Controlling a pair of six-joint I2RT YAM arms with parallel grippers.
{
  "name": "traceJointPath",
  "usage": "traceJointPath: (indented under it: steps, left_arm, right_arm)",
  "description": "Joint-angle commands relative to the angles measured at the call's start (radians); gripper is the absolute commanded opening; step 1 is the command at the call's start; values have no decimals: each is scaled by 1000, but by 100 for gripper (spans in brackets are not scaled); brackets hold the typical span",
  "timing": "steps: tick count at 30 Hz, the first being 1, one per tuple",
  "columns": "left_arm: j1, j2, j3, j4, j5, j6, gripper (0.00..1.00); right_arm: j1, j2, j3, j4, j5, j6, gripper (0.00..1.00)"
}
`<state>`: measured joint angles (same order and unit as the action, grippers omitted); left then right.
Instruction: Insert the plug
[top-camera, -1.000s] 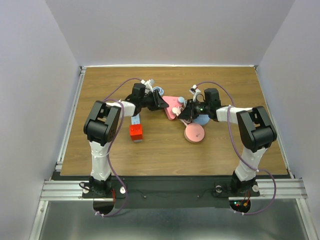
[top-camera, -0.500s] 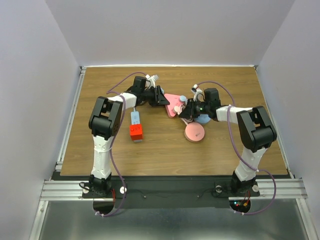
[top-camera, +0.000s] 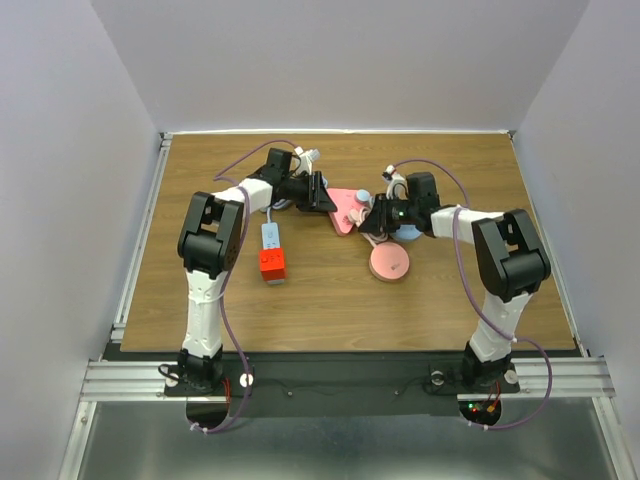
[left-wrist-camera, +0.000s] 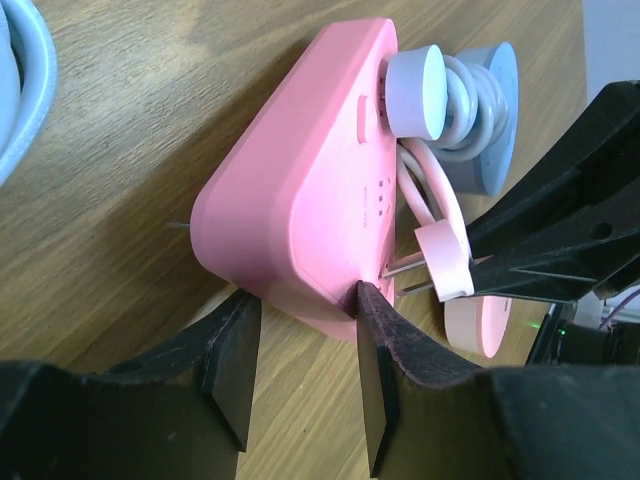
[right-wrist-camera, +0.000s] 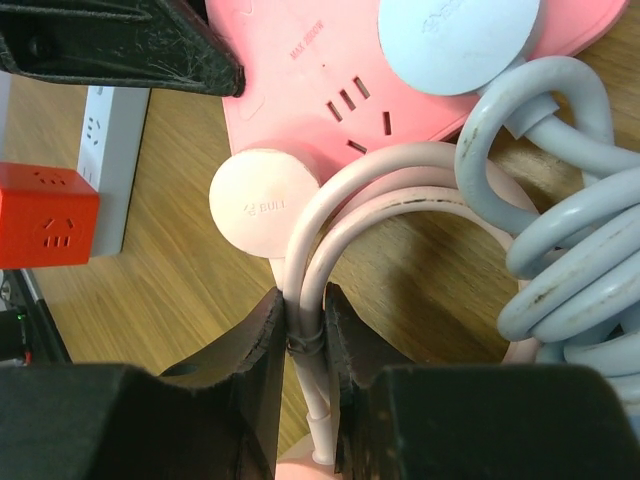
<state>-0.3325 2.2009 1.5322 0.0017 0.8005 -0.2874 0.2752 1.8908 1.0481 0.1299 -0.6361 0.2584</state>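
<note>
The pink triangular power strip (top-camera: 345, 210) (left-wrist-camera: 300, 190) lies mid-table with a pale round plug (left-wrist-camera: 415, 88) seated in it. My left gripper (top-camera: 322, 195) (left-wrist-camera: 304, 305) is closed on the strip's left corner, holding it between both fingers. The pink plug (left-wrist-camera: 446, 258) (right-wrist-camera: 262, 204) hangs beside the strip's face, its two prongs pointing at the face and showing bare metal. My right gripper (top-camera: 372, 222) (right-wrist-camera: 303, 300) is shut on the plug's doubled pink cord (right-wrist-camera: 305, 290) just behind the plug.
A pink round cord reel (top-camera: 390, 263) lies right of the strip, and a grey-blue coiled cable (right-wrist-camera: 560, 230) is beside it. A white power strip (top-camera: 269, 237) with a red cube adapter (top-camera: 272, 265) lies to the left.
My left arm swung back while its gripper stayed at the strip's corner. The right gripper edged slightly left and away with the cord.
</note>
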Motion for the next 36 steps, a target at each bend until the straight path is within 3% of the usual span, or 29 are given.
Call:
traceJointPath:
  steps: [1, 15, 25, 36]
  left_arm:
    - [18, 80, -12, -198, -112, 248, 0]
    - [18, 105, 98, -250, -138, 243, 0]
    - [16, 215, 336, -422, -185, 333, 0]
    - [-5, 255, 402, -496, -199, 363, 0]
  right_arm:
    - [-54, 57, 29, -29, 296, -82, 0]
    - [45, -82, -16, -36, 346, -128, 0]
    - [55, -119, 4, -67, 394, -143, 1]
    - [61, -110, 65, -76, 424, -196, 0]
